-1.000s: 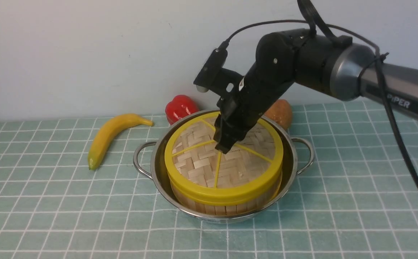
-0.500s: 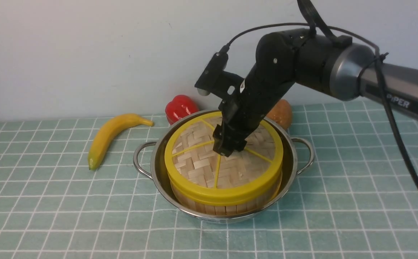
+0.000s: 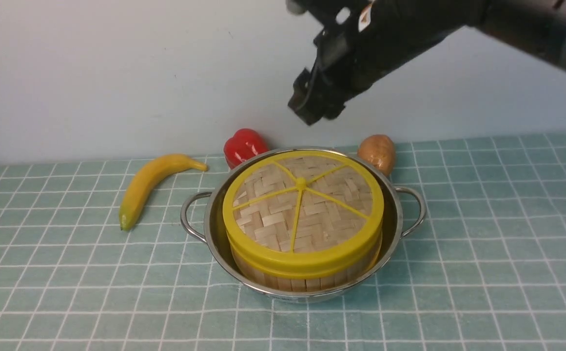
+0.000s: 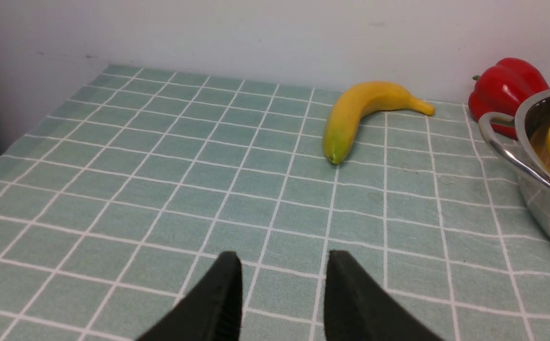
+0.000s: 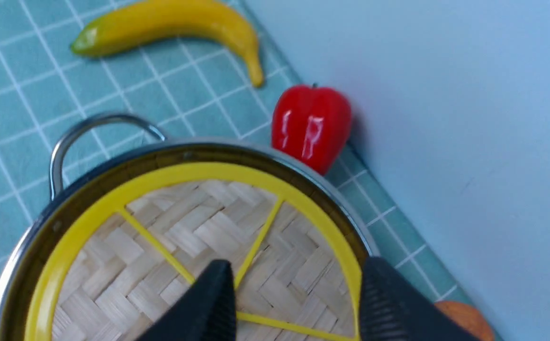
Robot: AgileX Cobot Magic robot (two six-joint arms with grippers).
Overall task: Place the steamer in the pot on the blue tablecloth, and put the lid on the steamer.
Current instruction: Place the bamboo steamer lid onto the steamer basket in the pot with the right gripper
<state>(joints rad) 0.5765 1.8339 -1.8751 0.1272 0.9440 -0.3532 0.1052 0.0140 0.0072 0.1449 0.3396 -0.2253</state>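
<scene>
Lid on steamer, steamer in pot, both hands empty.
Left to right on the blue cloth [image 3: 44, 273]: banana [image 3: 152, 183], red pepper [image 3: 244, 145], then the pot [image 3: 391, 229] holding the steamer [image 3: 307, 279] with the lid [image 3: 302, 209] seated on top, potato [image 3: 377, 152] behind. Left hand [image 4: 282, 279] hovers low, parted, holding nothing. Right hand [image 5: 296, 293] hangs well above the lid, spread wide.

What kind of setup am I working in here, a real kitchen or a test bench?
Probably a staged tabletop test bench, not a real kitchen: a checked blue tablecloth against a bare wall, a pot with no stove, and glossy, toy-like food, a banana and red pepper.
</scene>
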